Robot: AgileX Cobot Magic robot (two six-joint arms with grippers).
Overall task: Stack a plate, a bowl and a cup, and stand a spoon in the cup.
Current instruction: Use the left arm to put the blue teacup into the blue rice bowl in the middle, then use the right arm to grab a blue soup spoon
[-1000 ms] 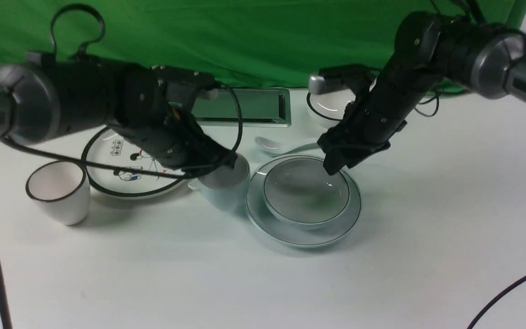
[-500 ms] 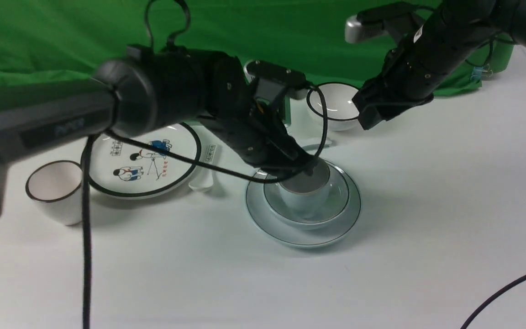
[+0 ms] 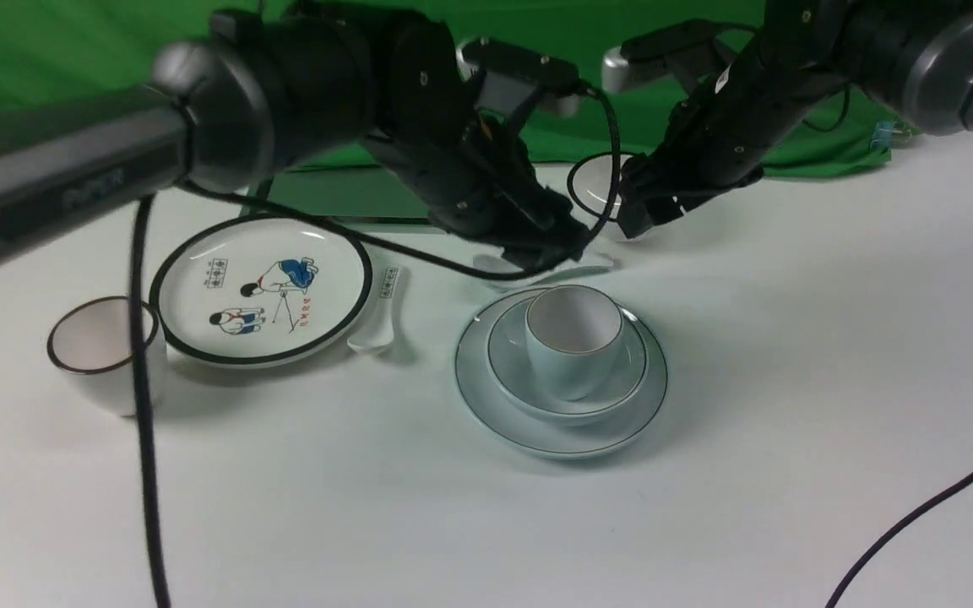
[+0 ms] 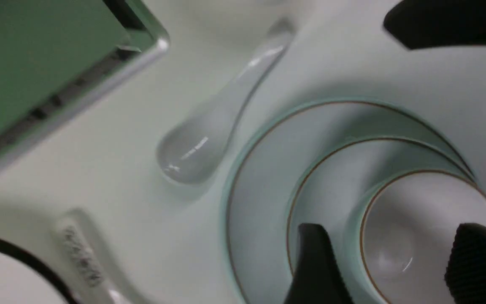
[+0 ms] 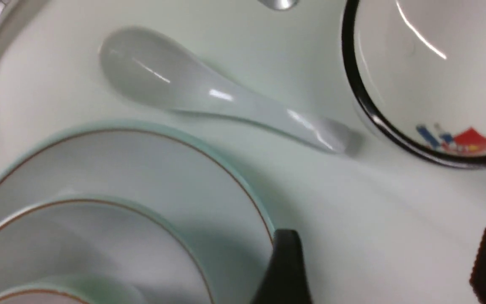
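Cup (image 3: 573,338) nested in bowl (image 3: 503,365) on plate (image 3: 562,440), your left fingers (image 4: 314,261) and right fingers (image 5: 285,270) stand apart, empty, likely for the spoon (image 5: 209,95).

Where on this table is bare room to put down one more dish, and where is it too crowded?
Bare: the near strip of table in front of the plate, between the left cable and the right cable; the stretch right of the plate. Crowded: behind the plate, where the spoon, the black-rimmed bowl, the left gripper and the right gripper gather.
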